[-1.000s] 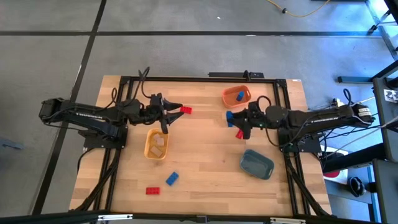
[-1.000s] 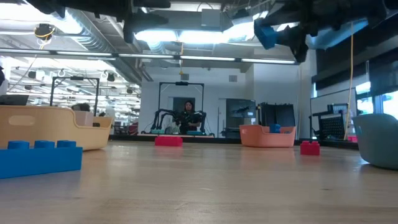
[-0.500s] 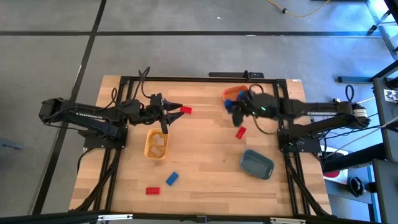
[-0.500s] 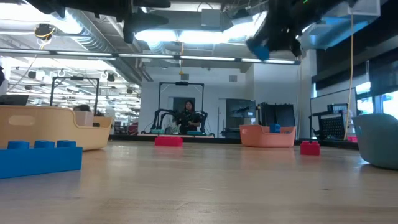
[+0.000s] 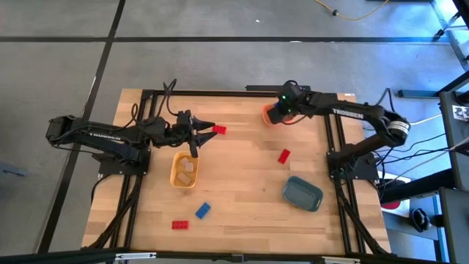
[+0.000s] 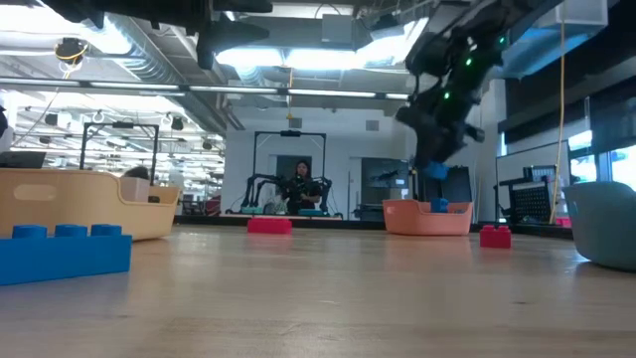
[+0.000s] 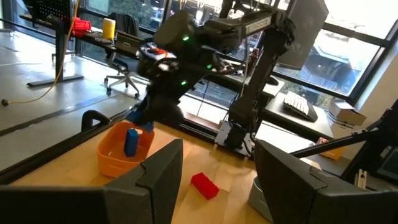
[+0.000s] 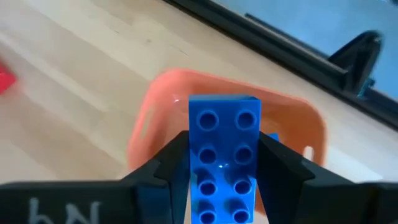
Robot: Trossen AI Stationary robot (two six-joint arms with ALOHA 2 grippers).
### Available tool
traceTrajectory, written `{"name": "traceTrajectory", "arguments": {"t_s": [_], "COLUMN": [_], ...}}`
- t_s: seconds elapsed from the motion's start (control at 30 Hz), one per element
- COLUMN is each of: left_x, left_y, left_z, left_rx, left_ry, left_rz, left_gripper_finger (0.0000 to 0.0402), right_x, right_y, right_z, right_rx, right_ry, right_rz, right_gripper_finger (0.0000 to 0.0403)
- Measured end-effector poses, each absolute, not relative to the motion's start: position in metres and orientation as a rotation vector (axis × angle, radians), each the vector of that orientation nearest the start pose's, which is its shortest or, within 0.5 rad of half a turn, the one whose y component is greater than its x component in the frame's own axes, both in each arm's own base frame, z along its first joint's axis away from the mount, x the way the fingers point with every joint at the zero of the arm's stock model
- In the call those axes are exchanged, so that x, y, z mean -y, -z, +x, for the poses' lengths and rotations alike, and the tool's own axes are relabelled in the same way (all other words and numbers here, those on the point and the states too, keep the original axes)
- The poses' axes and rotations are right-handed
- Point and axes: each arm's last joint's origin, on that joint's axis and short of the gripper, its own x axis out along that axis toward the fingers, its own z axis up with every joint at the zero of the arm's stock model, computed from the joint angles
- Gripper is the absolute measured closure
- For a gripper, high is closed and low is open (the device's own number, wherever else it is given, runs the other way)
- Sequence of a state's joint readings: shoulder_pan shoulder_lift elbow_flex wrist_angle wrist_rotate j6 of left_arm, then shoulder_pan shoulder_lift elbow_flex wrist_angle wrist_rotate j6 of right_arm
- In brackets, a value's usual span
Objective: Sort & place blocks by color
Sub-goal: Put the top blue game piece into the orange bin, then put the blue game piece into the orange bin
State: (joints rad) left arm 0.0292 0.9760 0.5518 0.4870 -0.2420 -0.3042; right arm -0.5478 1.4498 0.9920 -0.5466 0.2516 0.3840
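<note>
My right gripper (image 5: 276, 112) hangs over the orange tray (image 5: 279, 113) at the table's far right, shut on a blue block (image 8: 222, 155). A second blue block (image 8: 272, 138) lies inside that tray. My left gripper (image 5: 204, 138) waits open above the table, between the yellow tray (image 5: 183, 170) with its beige blocks and a red block (image 5: 219, 130). Another red block (image 5: 283, 155) lies mid-right. A blue block (image 5: 202, 210) and a red block (image 5: 179, 224) lie near the near edge. My right gripper pinches the blue block between its two fingers (image 8: 168, 163), one on each long side (image 8: 193, 158). The studded face shows toward the wrist camera, and the block's free end (image 8: 224, 109) sticks out past the fingertips. The block is lifted clear above the orange tray (image 8: 161, 99).
A slate-blue tray (image 5: 303, 193) sits near the right edge, toward the near side. In the low view the near blue block (image 6: 65, 254) looms at the left, with the yellow tray (image 6: 89, 199) behind it. Bare wood lies between the trays.
My right gripper has carried the blue block from mid-right of the table toward the far edge, over the orange tray, and has come lower in the low view. The arm has swung and stretched out along the far side. The left arm has kept still.
</note>
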Motion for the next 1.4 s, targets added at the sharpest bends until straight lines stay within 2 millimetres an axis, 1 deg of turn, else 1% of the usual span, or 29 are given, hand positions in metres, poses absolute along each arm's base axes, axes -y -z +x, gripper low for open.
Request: {"name": "traceTrajectory", "arguments": {"t_s": [0.2,0.4,0.53,0.7,0.77,0.9,0.97,1.03,1.13,1.2,1.3,1.4], "left_x": [-0.014,-0.014,-0.014,-0.014,-0.014,-0.014,-0.014,-0.014,-0.014,-0.014,-0.013,-0.012], "left_y": [-0.282,-0.282,-0.282,-0.282,-0.282,-0.282,-0.282,-0.282,-0.282,-0.282,-0.282,-0.282], "left_z": [0.215,0.215,0.215,0.215,0.215,0.215,0.215,0.215,0.215,0.215,0.215,0.216], "left_rx": [0.105,0.105,0.105,0.104,0.104,0.104,0.104,0.104,0.104,0.104,0.103,0.100], "left_ry": [-0.271,-0.270,-0.270,-0.270,-0.270,-0.271,-0.271,-0.272,-0.272,-0.272,-0.258,-0.208], "left_rz": [-0.309,-0.309,-0.309,-0.308,-0.308,-0.308,-0.308,-0.308,-0.308,-0.308,-0.316,-0.357], "left_gripper_finger": [0.0211,0.0211,0.0211,0.0211,0.0211,0.0211,0.0211,0.0211,0.0211,0.0211,0.0211,0.0211], "right_x": [0.175,0.184,0.186,0.187,0.187,0.187,0.186,0.186,0.183,0.179,0.160,0.130], "right_y": [-0.202,-0.175,-0.166,-0.164,-0.164,-0.164,-0.166,-0.170,-0.181,-0.196,-0.224,-0.253], "right_z": [0.246,0.251,0.254,0.255,0.255,0.255,0.254,0.254,0.250,0.248,0.244,0.239], "right_rx": [-0.919,-0.996,-0.995,-0.989,-0.989,-0.989,-0.991,-0.978,-0.960,-0.928,-0.867,-0.771], "right_ry": [0.959,0.987,0.998,0.999,0.999,1.000,1.000,0.996,0.982,0.923,0.787,0.618], "right_rz": [0.560,0.602,0.625,0.626,0.626,0.626,0.626,0.621,0.613,0.598,0.581,0.561], "right_gripper_finger": [0.0261,0.0261,0.0261,0.0260,0.0233,0.0146,0.0111,0.0087,0.0068,0.0064,0.0063,0.0062]}}
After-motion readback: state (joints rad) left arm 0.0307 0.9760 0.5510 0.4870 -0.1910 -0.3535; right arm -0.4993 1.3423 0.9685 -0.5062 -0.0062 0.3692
